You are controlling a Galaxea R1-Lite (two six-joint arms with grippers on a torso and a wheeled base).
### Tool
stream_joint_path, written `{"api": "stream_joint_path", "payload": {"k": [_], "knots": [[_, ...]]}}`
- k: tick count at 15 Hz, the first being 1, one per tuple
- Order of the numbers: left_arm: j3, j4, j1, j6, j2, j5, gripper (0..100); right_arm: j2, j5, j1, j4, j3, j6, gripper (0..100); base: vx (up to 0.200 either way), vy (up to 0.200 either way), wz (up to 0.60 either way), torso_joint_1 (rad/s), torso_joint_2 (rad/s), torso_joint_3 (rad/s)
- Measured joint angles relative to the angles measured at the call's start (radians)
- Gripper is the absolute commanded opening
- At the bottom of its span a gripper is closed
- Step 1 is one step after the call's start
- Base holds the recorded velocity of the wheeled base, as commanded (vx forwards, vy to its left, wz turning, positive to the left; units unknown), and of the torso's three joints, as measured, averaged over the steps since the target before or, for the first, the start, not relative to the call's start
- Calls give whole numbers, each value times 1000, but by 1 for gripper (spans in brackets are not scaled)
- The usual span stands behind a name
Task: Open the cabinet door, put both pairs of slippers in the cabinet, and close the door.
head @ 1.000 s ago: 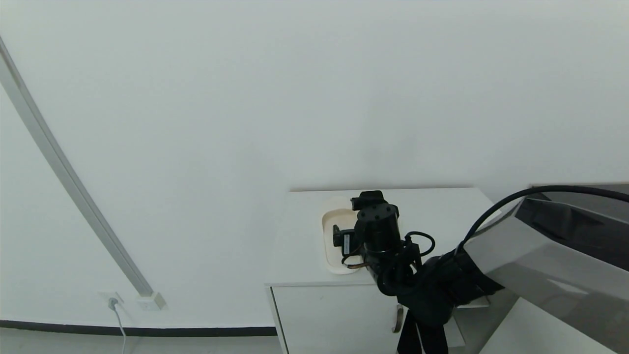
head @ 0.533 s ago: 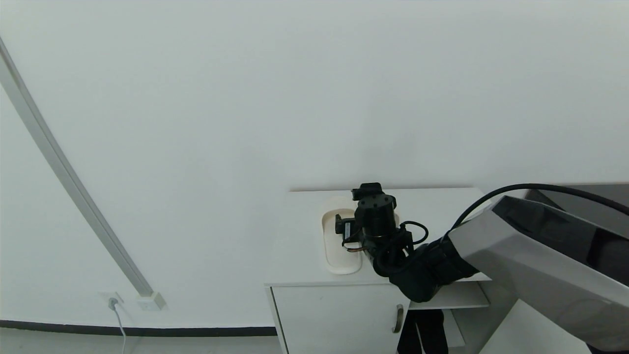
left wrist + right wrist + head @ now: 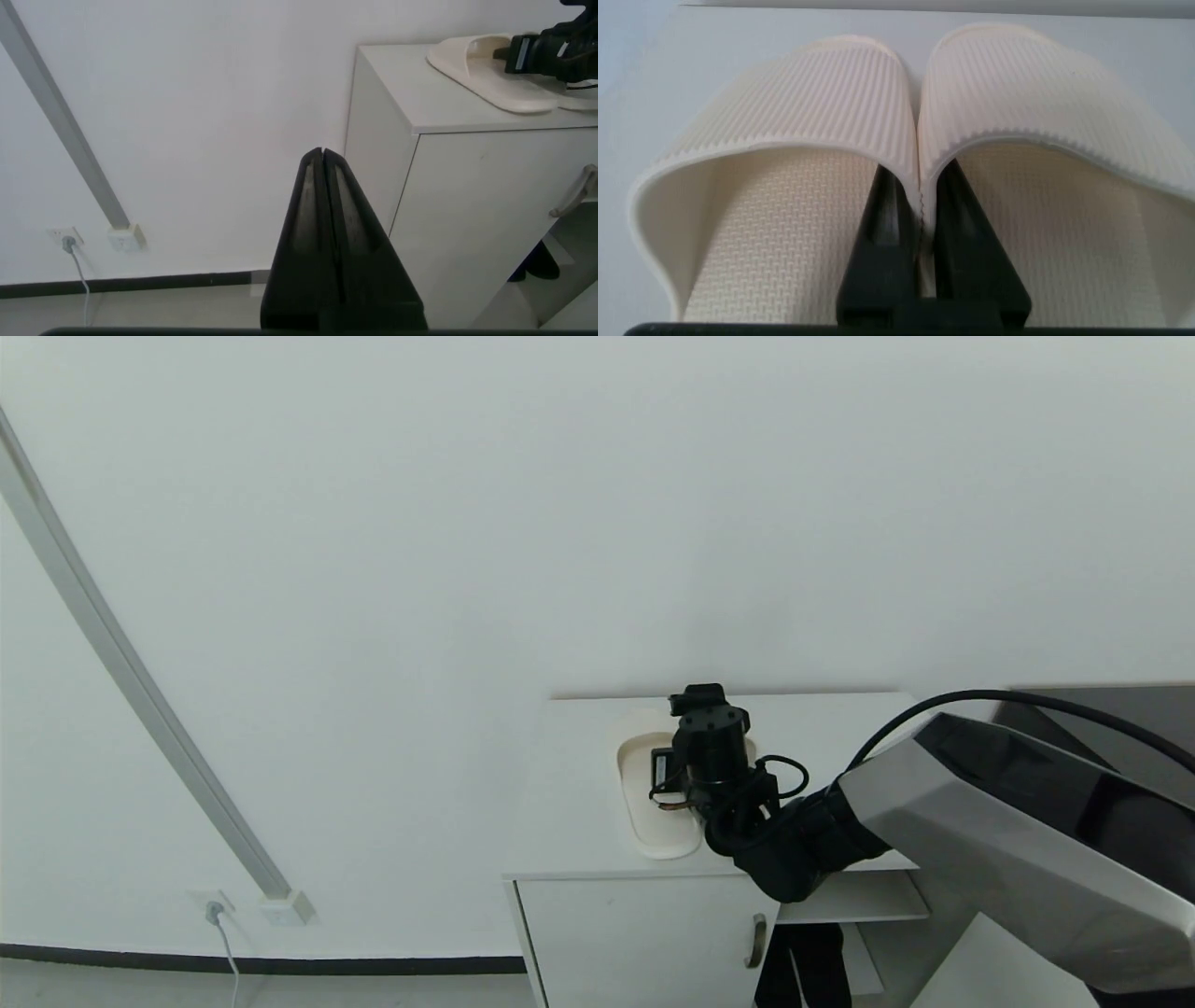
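Observation:
A pair of cream ribbed slippers (image 3: 831, 121) lies side by side on top of the white cabinet (image 3: 579, 803). In the right wrist view my right gripper (image 3: 920, 191) has one finger inside each slipper and is shut on their two touching inner walls. The head view shows that arm's wrist (image 3: 711, 756) above the slippers (image 3: 658, 817). My left gripper (image 3: 322, 159) is shut and empty, low beside the cabinet's left side (image 3: 378, 177). The cabinet's left door (image 3: 635, 933) with its handle (image 3: 757, 939) is closed; the right side stands open.
Inside the open right half I see a white shelf (image 3: 845, 896) with a dark shape (image 3: 808, 971) beneath it. A wall runs behind the cabinet. A slanted grey conduit (image 3: 121, 663) and a socket with a plug (image 3: 213, 907) are on the wall to the left.
The right arm's elbow has risen and uncovered the open shelf. Its wrist has shifted slightly toward the wall, and the visible slipper has slid a little to the right.

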Motion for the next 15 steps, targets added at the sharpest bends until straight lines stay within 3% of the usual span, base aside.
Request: {"api": "stream_joint_path", "payload": {"k": [7, 15], "knots": [[0, 0, 0, 0, 0, 0, 0, -47, 7, 14, -14, 74, -2, 0, 0, 0, 0, 0, 0, 0], [0, 0, 0, -2, 0, 1, 0, -378, 131, 59, -161, 552, -3, 0, 0, 0, 0, 0, 0, 0]]}}
